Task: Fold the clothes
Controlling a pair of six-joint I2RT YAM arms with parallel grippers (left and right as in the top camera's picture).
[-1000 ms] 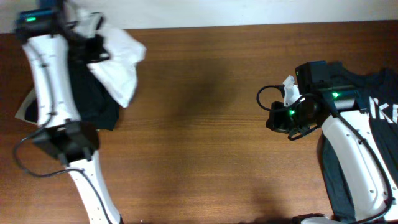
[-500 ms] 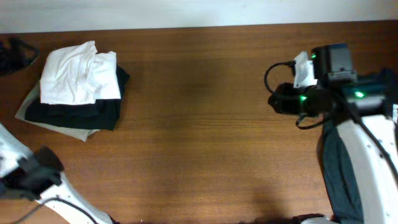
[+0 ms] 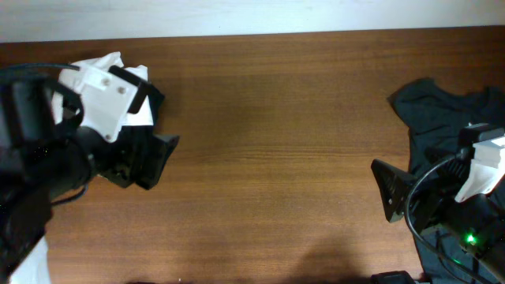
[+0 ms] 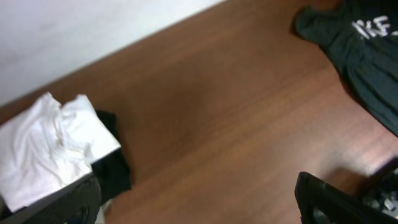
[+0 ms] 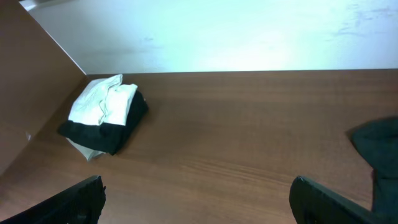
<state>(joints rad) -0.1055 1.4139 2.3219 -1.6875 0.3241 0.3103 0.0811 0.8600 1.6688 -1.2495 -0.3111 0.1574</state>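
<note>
A folded stack of clothes lies at the table's far left: a white T-shirt [image 5: 104,99] on top of black ones [image 5: 106,132]. From overhead my raised left arm hides most of that stack [image 3: 152,101]. A loose black T-shirt [image 3: 442,110] with white lettering [image 4: 373,28] lies crumpled at the right edge. My left gripper [image 4: 199,196] is open and empty, hanging over bare wood beside the stack. My right gripper [image 5: 199,190] is also open and empty, above the table's front right, near the black shirt [image 5: 380,140].
A pale wall [image 5: 249,31] runs behind the table's far edge. Bare brown wood [image 3: 276,142] stretches between the stack and the black shirt. A bit of light cloth [image 5: 84,152] pokes out under the stack.
The white T-shirt went from my left gripper onto the stack. My left arm swung away, then came back high over the stack. My right arm drew back to the front right and its jaws opened.
</note>
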